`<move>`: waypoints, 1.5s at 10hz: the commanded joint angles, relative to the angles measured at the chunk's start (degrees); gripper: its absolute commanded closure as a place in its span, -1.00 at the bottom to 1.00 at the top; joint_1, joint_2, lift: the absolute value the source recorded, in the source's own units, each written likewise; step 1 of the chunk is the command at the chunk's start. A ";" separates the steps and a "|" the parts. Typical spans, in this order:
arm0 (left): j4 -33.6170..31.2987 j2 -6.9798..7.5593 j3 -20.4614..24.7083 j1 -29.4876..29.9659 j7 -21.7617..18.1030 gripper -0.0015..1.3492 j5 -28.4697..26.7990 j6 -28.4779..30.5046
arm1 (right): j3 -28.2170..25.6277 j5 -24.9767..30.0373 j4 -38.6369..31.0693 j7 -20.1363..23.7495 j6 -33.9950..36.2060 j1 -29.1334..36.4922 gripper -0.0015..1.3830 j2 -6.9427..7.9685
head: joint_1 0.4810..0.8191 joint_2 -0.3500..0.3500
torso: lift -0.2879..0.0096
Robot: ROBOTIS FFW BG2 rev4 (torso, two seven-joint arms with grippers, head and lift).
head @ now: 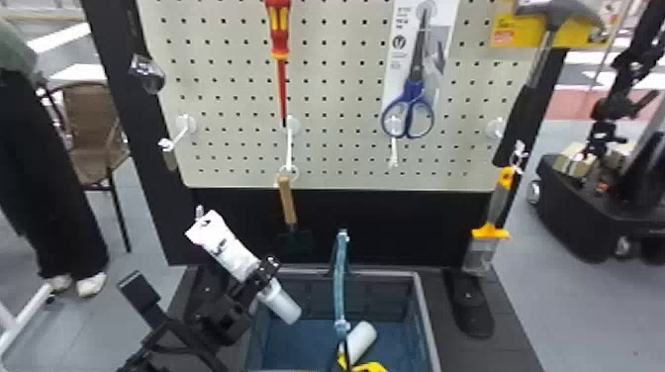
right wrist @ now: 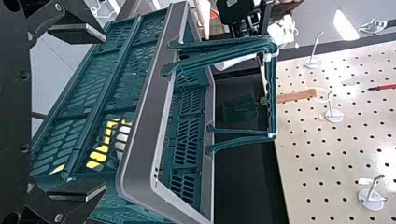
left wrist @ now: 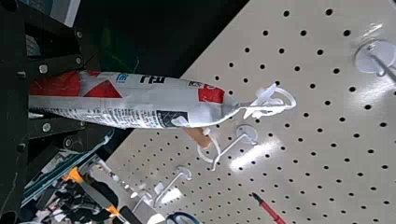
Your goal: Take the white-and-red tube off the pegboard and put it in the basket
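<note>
The tube point(head: 228, 250) is found off the pegboard point(head: 336, 94), held tilted in the left gripper point(head: 260, 274) above the far left corner of the basket point(head: 429, 321). It is grasped across its lower body, with the fingers closed on it. Its white, cylindrical cap point(head: 282, 304) is pointed down and inward, past that corner; its flat end is raised toward the upper left in the head view.

The body is noted as white, with large red patches close to the fingers and a smaller red block near the flat end. Black lettering, rows of fine print and a dark printed panel are borne on it. The body is seen to narrow, in the left wrist view, to a thin edge, where a white ring point(left wrist: 286, 97) is attached.

The right gripper point(right wrist: 105, 112) is released, its fingers set well apart beside the basket. The basket is placed on a dark surface point(head: 499, 309), below the pegboard's lower edge, with its teal handle point(head: 340, 282) upright. A white cylinder point(head: 362, 339) and a yellow item point(head: 371, 367) are contained in it. On the pegboard, a screwdriver point(head: 279, 29) and scissors point(head: 413, 94) are hung; a trowel point(head: 287, 200) is suspended at its lower edge.
</note>
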 commanded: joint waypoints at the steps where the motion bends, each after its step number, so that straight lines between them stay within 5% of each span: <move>1: 0.84 0.21 -1.57 -0.56 -0.32 0.77 -0.26 0.27 | 0.00 0.03 -0.11 0.00 0.00 0.01 -0.73 0.05 | -0.60 0.00 | 0.26; 9: 6.32 0.13 -7.81 -3.64 -2.87 0.77 -0.43 1.23 | 0.00 0.03 -0.11 0.26 0.17 -0.24 -0.73 0.05 | -0.60 0.00 | 0.26; 10: 6.32 0.13 -8.08 -3.76 -2.96 0.55 -1.40 0.44 | 0.00 -0.06 -0.11 0.26 0.26 -0.24 -0.73 0.00 | -0.60 0.00 | 0.26; 13: 6.32 0.13 -7.99 -4.25 -2.96 -0.87 -2.81 -0.79 | 0.00 -0.06 -0.11 0.26 0.52 -0.24 -0.73 -0.09 | -0.60 0.00 | 0.26; 15: 6.32 0.13 -7.90 -4.25 -3.05 -0.89 -2.98 -0.97 | 0.00 -0.06 -0.11 0.26 0.61 -0.36 -0.73 -0.09 | -0.60 0.00 | 0.26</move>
